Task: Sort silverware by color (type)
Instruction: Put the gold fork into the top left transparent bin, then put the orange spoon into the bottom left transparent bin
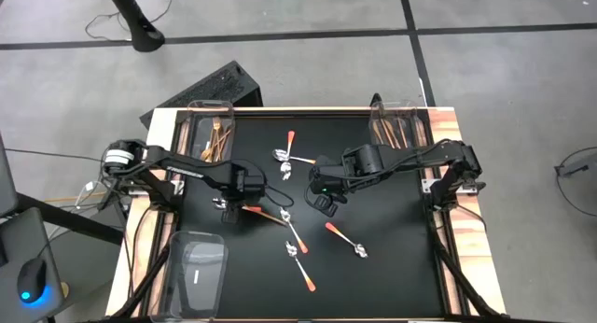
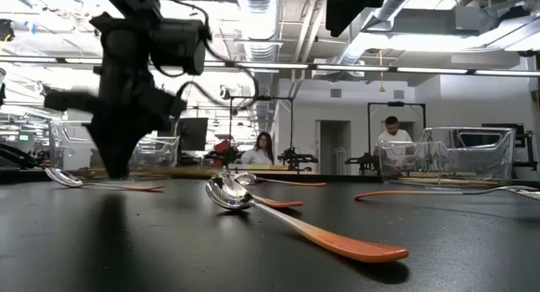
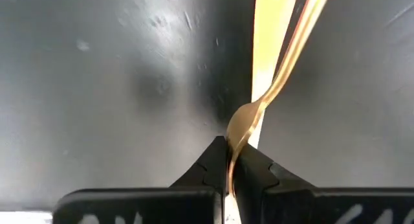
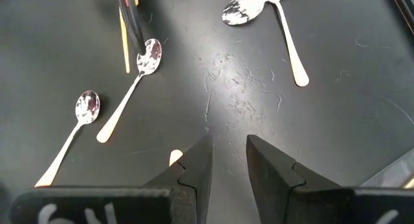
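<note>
Left wrist view: left gripper (image 3: 230,162) is pinched on a gold fork (image 3: 249,117) right at its edge, so it could easily twist loose during lifting.

You will find no text you can read here: only cut-off white marks on the right pincer (image 4: 226,160) body at the six o'clock edge, too partial to decipher.

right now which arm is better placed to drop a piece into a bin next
Left. The left gripper is shut on a gold utensil; the right gripper hovers open over the mat, holding nothing.
</note>
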